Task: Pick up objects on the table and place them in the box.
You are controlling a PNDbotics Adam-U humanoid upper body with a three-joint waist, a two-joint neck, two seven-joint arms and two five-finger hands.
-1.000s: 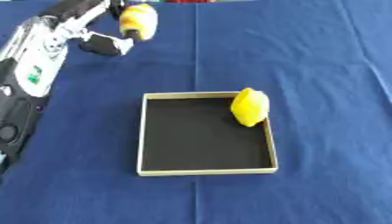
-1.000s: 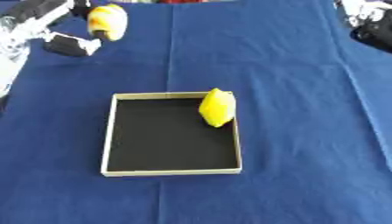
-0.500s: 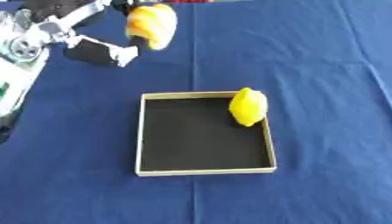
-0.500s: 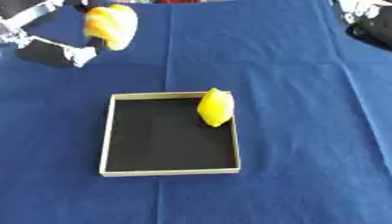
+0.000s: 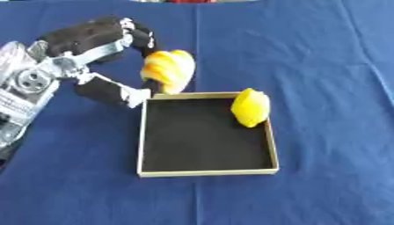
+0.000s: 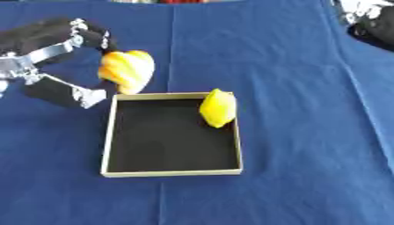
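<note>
A table covered with a blue cloth (image 5: 323, 61) is seen from above. Nearest the viewer, a shallow rectangular box (image 5: 206, 169) with pale walls and a black floor is set on the cloth, slightly left of centre. A yellow lemon (image 5: 250, 107) is seen in the box's far right corner, leaning against the right wall.

Just beyond the box's far left corner, a rounded yellow-and-orange fruit (image 5: 168, 71) is held above the cloth by the left hand (image 5: 104, 52). The fruit is pinched between curled black fingers (image 5: 140, 37) on its far side and the thumb (image 5: 114, 92) on its near side, close to the box's far wall. The thumb's pale tip is seen just beside the box's left corner; whether it touches the wall cannot be told. The silver and black left arm (image 5: 23, 90) is seen coming in from the left edge.

Farthest away, at the top right corner of the right eye view, part of the right hand (image 6: 371, 19) is shown, dark and silver. Whether its fingers are spread or curled cannot be told.
</note>
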